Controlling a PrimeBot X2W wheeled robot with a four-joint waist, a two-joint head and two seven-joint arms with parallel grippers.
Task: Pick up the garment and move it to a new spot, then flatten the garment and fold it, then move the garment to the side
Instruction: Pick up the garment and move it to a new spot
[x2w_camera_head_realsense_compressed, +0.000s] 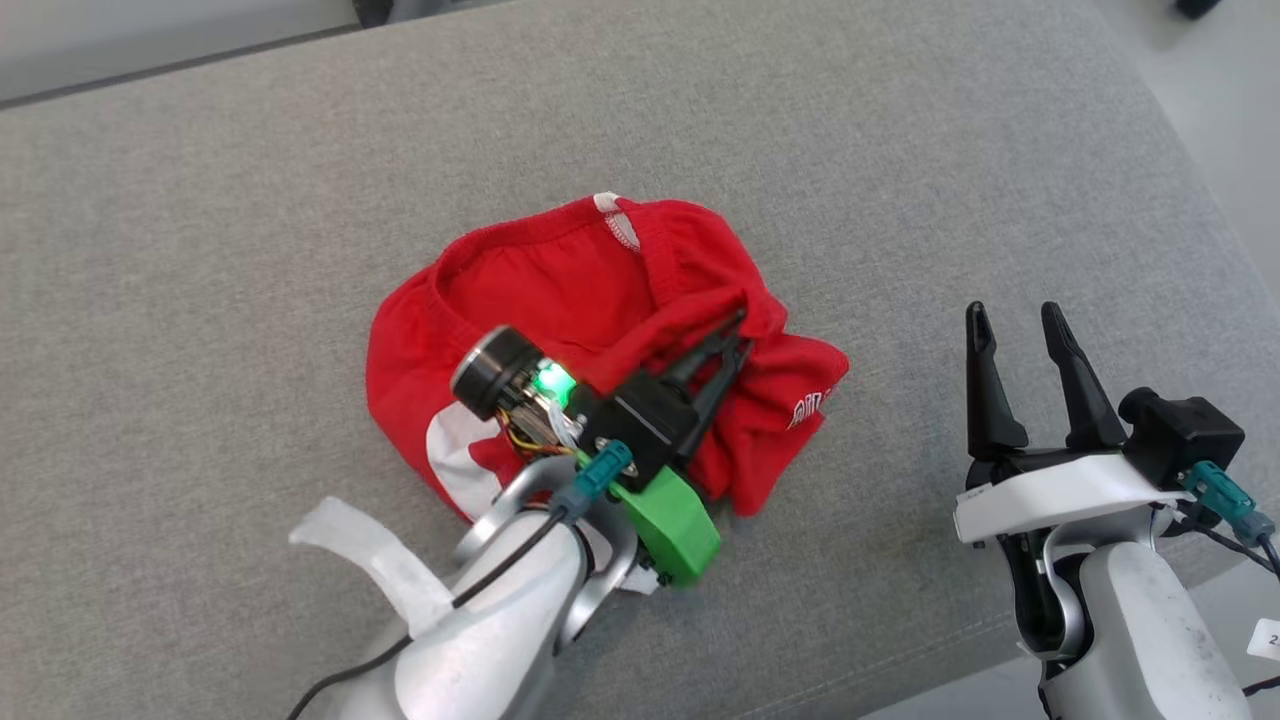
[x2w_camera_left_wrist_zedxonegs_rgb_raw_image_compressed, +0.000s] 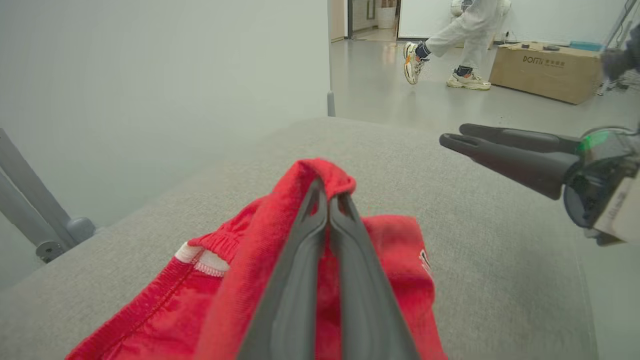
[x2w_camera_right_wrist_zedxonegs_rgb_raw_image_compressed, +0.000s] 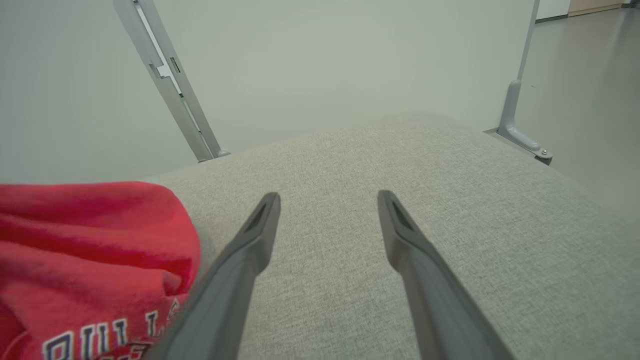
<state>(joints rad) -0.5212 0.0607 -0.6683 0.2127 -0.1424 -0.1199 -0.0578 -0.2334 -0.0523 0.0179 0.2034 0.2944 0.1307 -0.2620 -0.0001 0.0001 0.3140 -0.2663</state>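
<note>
1. Left gripper (x2w_camera_head_realsense_compressed: 735, 335): fingers together, clamped on a raised fold of the crumpled red cotton garment (x2w_camera_head_realsense_compressed: 560, 290).
2. Right gripper (x2w_camera_head_realsense_compressed: 1015, 320): fingers apart, empty, near the garment.
3. Garment lies bunched mid grey woven cushion (x2w_camera_head_realsense_compressed: 900, 150). Judged: pickup stage; relocating, flattening, folding, setting aside all left.

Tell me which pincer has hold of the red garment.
The left pincer, shut on a fold of the red garment; the right pincer stands open beside it, over grey cushion, holding nothing.

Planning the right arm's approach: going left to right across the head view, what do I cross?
The red garment, pinched by the shut left gripper → bare grey cushion → open right gripper.
</note>
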